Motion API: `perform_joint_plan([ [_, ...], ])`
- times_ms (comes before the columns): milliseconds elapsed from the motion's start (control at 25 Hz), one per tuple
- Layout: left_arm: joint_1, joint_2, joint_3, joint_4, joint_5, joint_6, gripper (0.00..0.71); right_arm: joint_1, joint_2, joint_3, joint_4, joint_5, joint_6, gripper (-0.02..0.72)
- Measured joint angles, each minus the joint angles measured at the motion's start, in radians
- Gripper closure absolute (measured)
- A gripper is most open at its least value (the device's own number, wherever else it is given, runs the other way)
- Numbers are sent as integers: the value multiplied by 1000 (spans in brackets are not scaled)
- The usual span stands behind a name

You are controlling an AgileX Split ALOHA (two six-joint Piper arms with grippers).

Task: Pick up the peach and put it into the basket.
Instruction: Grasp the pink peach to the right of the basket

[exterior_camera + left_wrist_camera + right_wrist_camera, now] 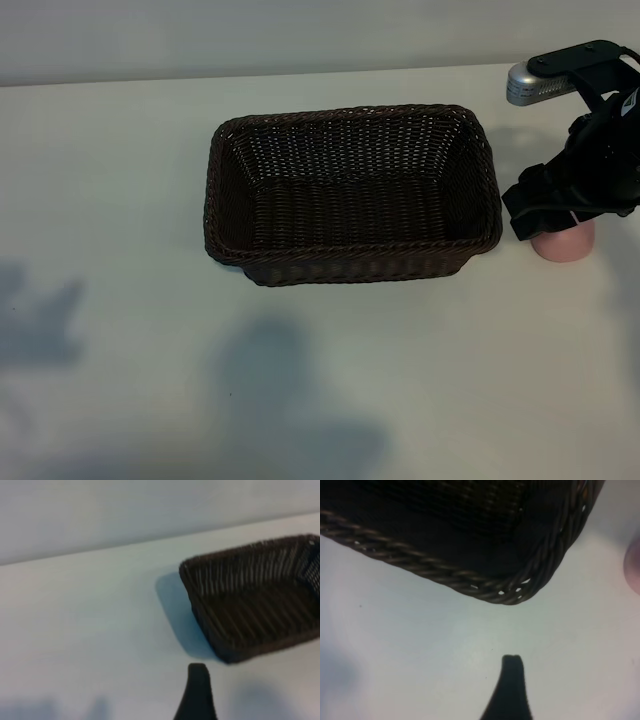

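Right pincer: black, low over the table at the far right of the exterior view, off to one side of the peach and partly hiding it from view. Fingers stand apart; nothing is seen clamped between them. One dark finger shows in the right wrist view, over bare table near a corner of the basket. Whether the fingers touch the peach cannot be told.

Left pincer: not visible in the exterior view. One dark finger shows in the left wrist view, above bare table, close to a corner of the basket. Fingers stand apart, holding nothing.

Peach: small, pale pink, resting on the table just beside the basket's right end, outside it. Only its lower part shows past the right pincer. A sliver of pink at the edge of the right wrist view is the same fruit, blurred.

Basket: large, rectangular, dark-brown wicker with rounded corners, braided rim and sloping sides. Stands upright near the middle of the table, open side up. Interior holds nothing visible. Also seen in the left wrist view and in close view of one corner in the right wrist view.

Table: white, plain, with soft shadows along its near side.
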Motion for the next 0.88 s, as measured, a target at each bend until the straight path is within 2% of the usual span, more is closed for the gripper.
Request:
perform_joint_plan([
  [160,0,-129,81,-1,70,25,114,0,0,0,0,0,0,108],
  [360,0,-224,162,-1,124,57,114,0,0,0,0,0,0,108],
  [600,0,-276,241,15,208,59,114,0,0,0,0,0,0,108],
  [880,0,-278,310,130,228,12,114,0,0,0,-1,0,0,108],
])
